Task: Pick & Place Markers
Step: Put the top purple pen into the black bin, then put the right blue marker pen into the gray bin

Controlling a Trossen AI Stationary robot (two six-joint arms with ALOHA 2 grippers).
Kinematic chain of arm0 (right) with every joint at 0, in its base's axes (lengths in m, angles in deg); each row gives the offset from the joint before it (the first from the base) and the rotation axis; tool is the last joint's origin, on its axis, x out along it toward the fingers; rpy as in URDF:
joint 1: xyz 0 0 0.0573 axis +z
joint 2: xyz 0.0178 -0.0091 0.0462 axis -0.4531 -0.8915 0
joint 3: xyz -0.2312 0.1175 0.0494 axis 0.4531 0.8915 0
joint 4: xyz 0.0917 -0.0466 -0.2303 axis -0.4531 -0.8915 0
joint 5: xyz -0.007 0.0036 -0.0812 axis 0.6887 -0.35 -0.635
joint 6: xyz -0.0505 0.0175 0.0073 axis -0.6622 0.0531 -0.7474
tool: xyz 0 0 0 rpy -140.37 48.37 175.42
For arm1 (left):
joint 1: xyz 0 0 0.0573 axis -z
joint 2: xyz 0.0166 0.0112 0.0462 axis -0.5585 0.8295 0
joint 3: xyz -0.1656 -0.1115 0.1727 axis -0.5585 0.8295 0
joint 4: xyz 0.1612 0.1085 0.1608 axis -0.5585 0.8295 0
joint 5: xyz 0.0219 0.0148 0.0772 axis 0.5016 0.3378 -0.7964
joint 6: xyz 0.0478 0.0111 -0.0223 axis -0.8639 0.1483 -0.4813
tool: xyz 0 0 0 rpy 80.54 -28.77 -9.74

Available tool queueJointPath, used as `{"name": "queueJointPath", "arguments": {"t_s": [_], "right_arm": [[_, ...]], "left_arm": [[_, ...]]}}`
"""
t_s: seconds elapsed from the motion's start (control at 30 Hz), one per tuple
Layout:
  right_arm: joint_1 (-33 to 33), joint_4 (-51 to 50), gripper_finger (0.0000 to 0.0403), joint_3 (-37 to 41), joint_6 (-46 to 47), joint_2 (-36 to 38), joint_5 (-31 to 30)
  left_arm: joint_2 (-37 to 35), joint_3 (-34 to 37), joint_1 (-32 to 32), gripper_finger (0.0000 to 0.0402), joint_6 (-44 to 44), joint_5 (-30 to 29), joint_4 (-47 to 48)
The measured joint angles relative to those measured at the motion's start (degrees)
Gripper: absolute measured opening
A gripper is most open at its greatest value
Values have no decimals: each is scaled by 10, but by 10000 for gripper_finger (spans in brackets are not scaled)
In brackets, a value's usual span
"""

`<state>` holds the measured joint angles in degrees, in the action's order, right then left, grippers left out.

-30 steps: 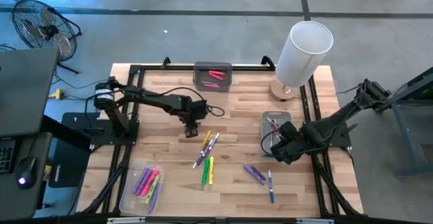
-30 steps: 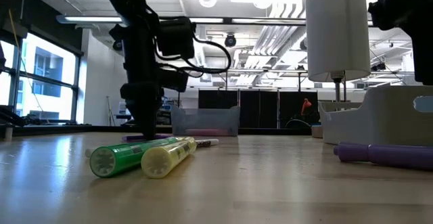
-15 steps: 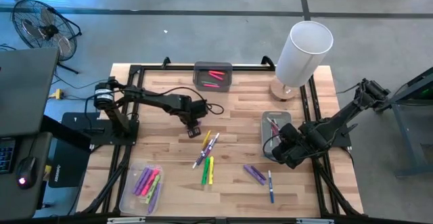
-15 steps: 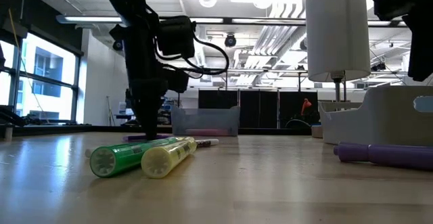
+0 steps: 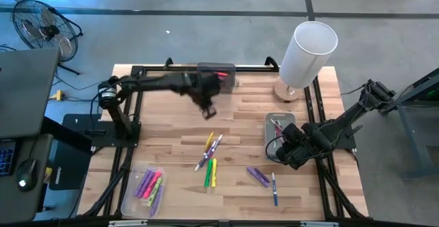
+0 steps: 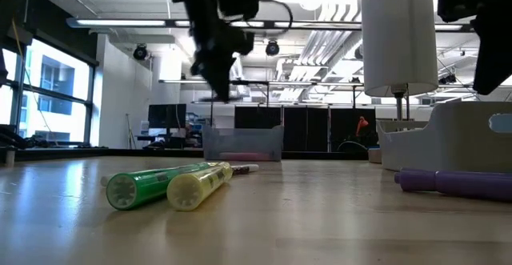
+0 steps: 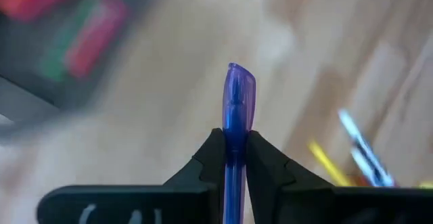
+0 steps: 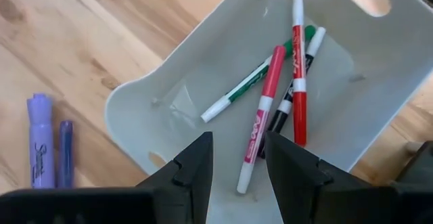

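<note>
A thin purple marker pen (image 7: 236, 126) is clamped between the fingers (image 7: 206, 160) of the left gripper (image 5: 208, 110), its rounded end sticking out well past the fingertips and the barrel running back between them. The gripper is held above the wooden slatted counter (image 5: 171, 138), just beside the dark grey tray (image 5: 217, 75) at the far edge, in which red-pink markers (image 5: 219, 75) are seen.

The right gripper (image 8: 237, 163) is poised over the light grey tray (image 8: 162, 109) near the counter's right side — its fingers are parted and nothing is held between them. In that tray lie several slim red, pink, green and black markers (image 8: 284, 95).

Loose markers (image 5: 211, 155) remain scattered mid-counter, two purple ones (image 5: 258, 177) lie nearer the front, and a clear tray (image 5: 130, 201) at the front left holds purple, pink and green markers (image 5: 149, 186).
</note>
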<state>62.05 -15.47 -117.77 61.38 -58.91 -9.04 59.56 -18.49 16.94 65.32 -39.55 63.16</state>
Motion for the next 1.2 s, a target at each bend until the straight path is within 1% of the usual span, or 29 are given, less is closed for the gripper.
{"name": "queueJointPath", "arguments": {"t_s": [0.1,0.17,0.23,0.3,0.37,0.43,0.47,0.53,0.63,0.7,0.8,0.87,0.97,1.03,1.1,1.17,1.2], "right_arm": [[-15,-3,124,0,5,8,-2],[-29,-9,124,0,13,15,-5],[-43,-13,124,0,19,23,-8],[-57,-15,124,0,24,32,-14],[-70,-14,124,0,32,41,-17],[-79,-14,124,0,36,49,-19],[-84,-13,124,0,36,52,-19],[-92,-12,124,0,37,56,-19],[-102,-12,124,0,37,60,-19],[-106,-11,124,0,37,60,-19],[-108,-10,124,0,35,60,-24],[-108,-10,124,0,31,60,-29],[-108,-10,124,0,17,60,-29],[-108,-9,124,0,7,60,-28],[-107,-9,124,0,-3,60,-27],[-106,-7,124,0,-21,60,-26],[-105,-4,124,0,-32,60,-27]], "left_arm": [[24,-61,-57,28,-57,2,2],[55,-102,-93,28,-83,7,0],[86,-132,-127,28,-105,24,4],[120,-161,-152,28,-128,38,3],[156,-186,-167,28,-138,35,2],[184,-204,-178,30,-138,30,7],[195,-213,-181,38,-138,30,9],[208,-227,-183,65,-145,29,-2],[211,-226,-183,114,-161,23,10],[211,-226,-177,138,-170,13,2],[211,-226,-166,156,-169,-14,2],[210,-234,-158,157,-159,-13,22],[190,-254,-141,141,-125,22,69],[174,-264,-119,117,-109,30,78],[157,-263,-85,81,-101,16,97],[142,-263,-42,30,-92,-14,89],[131,-263,-22,16,-92,-20,96]]}}
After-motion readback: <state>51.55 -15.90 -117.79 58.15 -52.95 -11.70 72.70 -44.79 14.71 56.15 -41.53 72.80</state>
